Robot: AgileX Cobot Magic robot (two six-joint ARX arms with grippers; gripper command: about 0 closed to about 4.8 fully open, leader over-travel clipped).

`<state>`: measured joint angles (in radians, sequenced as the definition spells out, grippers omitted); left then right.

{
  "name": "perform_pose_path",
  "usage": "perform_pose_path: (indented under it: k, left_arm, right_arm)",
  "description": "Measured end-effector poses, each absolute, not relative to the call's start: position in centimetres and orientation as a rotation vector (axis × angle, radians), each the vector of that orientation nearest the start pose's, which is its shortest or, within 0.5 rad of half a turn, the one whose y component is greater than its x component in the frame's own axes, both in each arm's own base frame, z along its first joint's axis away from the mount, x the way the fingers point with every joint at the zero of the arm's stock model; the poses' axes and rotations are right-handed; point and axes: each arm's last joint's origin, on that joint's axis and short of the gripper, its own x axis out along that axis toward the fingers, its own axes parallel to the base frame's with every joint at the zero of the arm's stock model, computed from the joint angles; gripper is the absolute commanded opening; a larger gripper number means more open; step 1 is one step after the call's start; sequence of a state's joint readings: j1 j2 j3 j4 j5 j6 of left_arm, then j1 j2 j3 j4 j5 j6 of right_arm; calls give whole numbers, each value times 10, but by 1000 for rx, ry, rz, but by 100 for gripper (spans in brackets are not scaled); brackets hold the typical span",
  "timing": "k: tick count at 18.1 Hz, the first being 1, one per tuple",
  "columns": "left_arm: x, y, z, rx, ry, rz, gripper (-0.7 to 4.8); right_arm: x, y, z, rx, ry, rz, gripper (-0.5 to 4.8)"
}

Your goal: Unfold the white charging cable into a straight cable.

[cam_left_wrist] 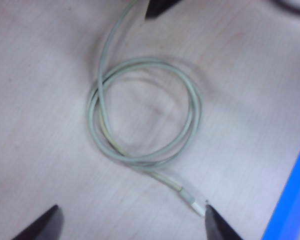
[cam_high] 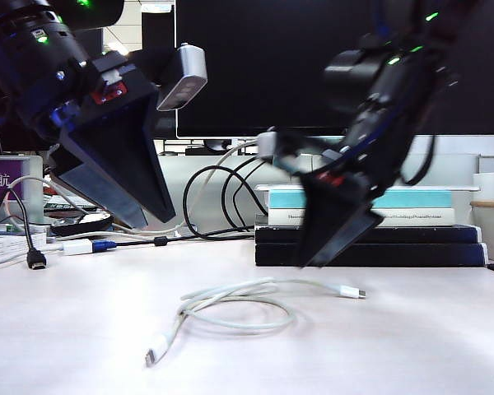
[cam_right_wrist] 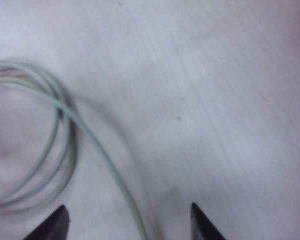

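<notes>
White charging cable [cam_high: 230,306] lies coiled on the tabletop [cam_high: 412,337] at lower centre of the exterior frame, unstraightened and ungripped, left tool [cam_high: 119,177] spread at upper left, right tool [cam_high: 333,234] spread right of centre, so straightening remains outstanding.

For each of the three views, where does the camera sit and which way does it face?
Exterior: low at table edge, facing both arms, the left tool and right tool raised over the white charging cable.
Left wrist: looks down at the cable coil; open fingertips show.
Right wrist: looks down; coil's edge, fingertips.
All share the cable.
</notes>
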<state>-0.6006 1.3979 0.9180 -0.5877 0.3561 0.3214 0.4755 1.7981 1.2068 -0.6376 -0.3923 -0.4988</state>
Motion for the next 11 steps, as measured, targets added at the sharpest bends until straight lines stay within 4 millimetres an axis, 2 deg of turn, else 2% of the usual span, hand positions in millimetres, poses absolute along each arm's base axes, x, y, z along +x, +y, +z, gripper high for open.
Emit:
perform_pose_path:
  k: [3, 4, 5, 7, 11]
  left_arm:
    - [213, -158, 221, 399, 955, -1032, 377]
    - [213, -158, 221, 399, 955, -1032, 377]
    - [213, -158, 221, 398, 954, -1032, 377]
    - [213, -158, 221, 398, 954, -1031, 377]
    - [213, -158, 221, 398, 951, -1032, 377]
  right_arm:
    - [307, 170, 171, -456, 1107, 1052, 238]
    - [309, 170, 169, -463, 1107, 1042, 181]
    - [311, 171, 168, -469, 1108, 1034, 84]
    - [313, 172, 167, -475, 1099, 1030, -5]
    - [313, 174, 166, -484, 1092, 1018, -5]
